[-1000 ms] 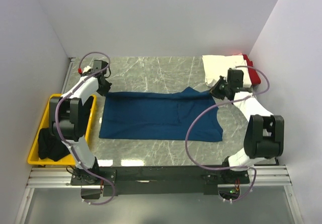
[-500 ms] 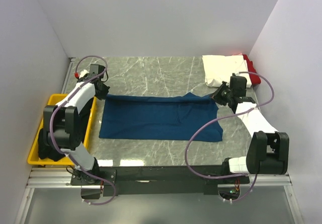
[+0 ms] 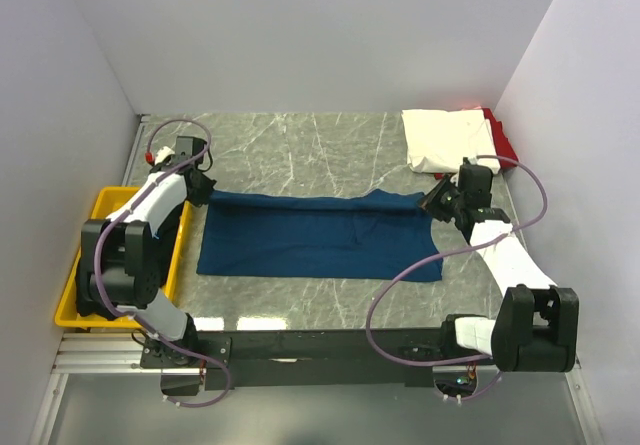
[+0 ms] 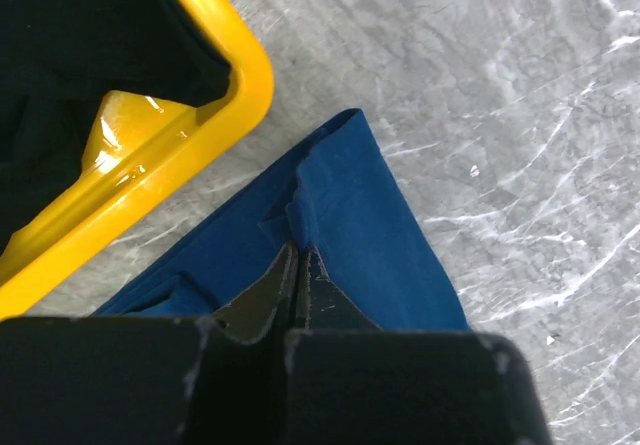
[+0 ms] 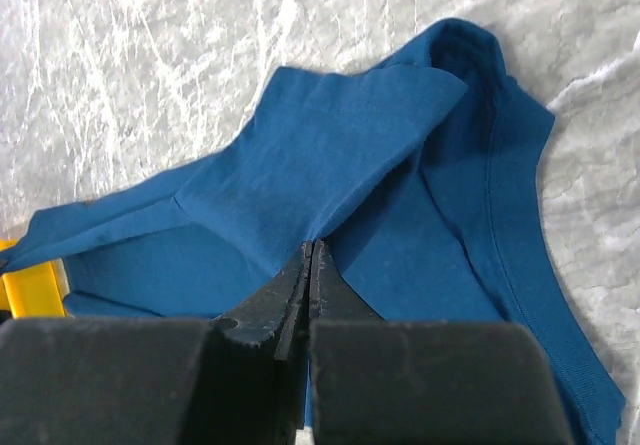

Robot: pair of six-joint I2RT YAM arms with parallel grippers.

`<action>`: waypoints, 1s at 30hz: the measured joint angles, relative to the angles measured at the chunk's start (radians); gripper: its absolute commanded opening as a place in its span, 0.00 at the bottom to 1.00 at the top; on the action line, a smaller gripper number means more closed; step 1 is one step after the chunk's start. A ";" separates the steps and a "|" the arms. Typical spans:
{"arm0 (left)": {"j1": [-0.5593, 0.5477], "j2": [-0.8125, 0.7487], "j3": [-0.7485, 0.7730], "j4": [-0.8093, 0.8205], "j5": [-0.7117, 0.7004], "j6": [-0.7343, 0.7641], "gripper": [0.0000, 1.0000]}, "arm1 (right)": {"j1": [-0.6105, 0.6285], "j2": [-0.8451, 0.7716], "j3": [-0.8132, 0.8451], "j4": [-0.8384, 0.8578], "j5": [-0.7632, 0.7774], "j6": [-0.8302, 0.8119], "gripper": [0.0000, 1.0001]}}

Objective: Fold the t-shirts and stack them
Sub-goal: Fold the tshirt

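The navy-blue t-shirt (image 3: 320, 237) lies spread across the middle of the marble table. My left gripper (image 3: 203, 187) is shut on its far left corner, and the pinched cloth shows in the left wrist view (image 4: 298, 223). My right gripper (image 3: 432, 203) is shut on its far right edge, where a raised fold of blue cloth (image 5: 330, 155) hangs from the jaws (image 5: 312, 250). A folded white t-shirt (image 3: 445, 137) lies at the far right on a red t-shirt (image 3: 502, 137). Black t-shirts (image 3: 95, 283) sit in the yellow bin (image 3: 70, 285).
The yellow bin's rim (image 4: 215, 135) is close beside the left gripper. White walls enclose the table on the left, back and right. Purple cables loop from both arms.
Both grippers have moved toward the near side, drawing the shirt's far edge over the rest of it. The visible shirt is now a narrower band.
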 measured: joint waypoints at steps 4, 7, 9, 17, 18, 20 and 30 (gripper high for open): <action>0.003 -0.017 -0.023 0.005 0.000 -0.001 0.01 | 0.000 -0.023 -0.039 0.002 -0.013 0.000 0.00; 0.006 -0.034 -0.040 0.008 0.001 -0.002 0.01 | 0.000 -0.035 -0.055 -0.002 -0.015 0.000 0.00; 0.007 -0.045 -0.050 0.009 0.002 -0.002 0.01 | 0.000 -0.049 -0.065 -0.003 -0.016 -0.001 0.00; 0.008 -0.113 -0.169 0.063 0.032 -0.011 0.01 | -0.003 -0.105 -0.163 0.034 -0.031 0.010 0.08; 0.008 -0.121 -0.196 0.069 0.039 -0.018 0.05 | -0.005 -0.116 -0.191 0.042 -0.038 0.017 0.13; 0.008 -0.143 -0.249 0.093 0.055 -0.027 0.19 | -0.011 -0.129 -0.246 0.059 -0.046 0.034 0.36; 0.008 -0.295 -0.396 0.143 0.104 -0.050 0.70 | -0.021 -0.183 -0.325 0.071 -0.064 0.053 0.55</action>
